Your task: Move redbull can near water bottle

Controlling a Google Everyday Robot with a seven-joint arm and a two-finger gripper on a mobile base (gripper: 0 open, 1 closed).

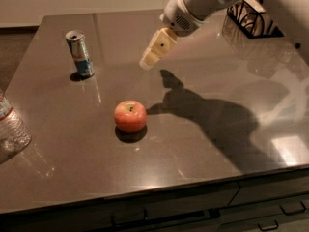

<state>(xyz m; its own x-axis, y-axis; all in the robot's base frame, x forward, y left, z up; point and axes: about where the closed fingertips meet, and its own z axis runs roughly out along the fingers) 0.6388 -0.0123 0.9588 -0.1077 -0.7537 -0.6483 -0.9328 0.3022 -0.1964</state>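
Note:
The redbull can (80, 53) stands upright on the dark table at the back left, silver and blue with a pull-tab top. The water bottle (10, 127) stands at the left edge, clear and ribbed with a white-and-red label, partly cut off by the frame. My gripper (147, 62) hangs above the table's middle back, to the right of the can and well apart from it, with cream fingers pointing down-left. It holds nothing that I can see.
A red-yellow apple (130, 116) sits on the table (203, 144) between the can and the front edge. A black wire rack (253, 18) stands at the back right. The arm's shadow falls across the table's right half.

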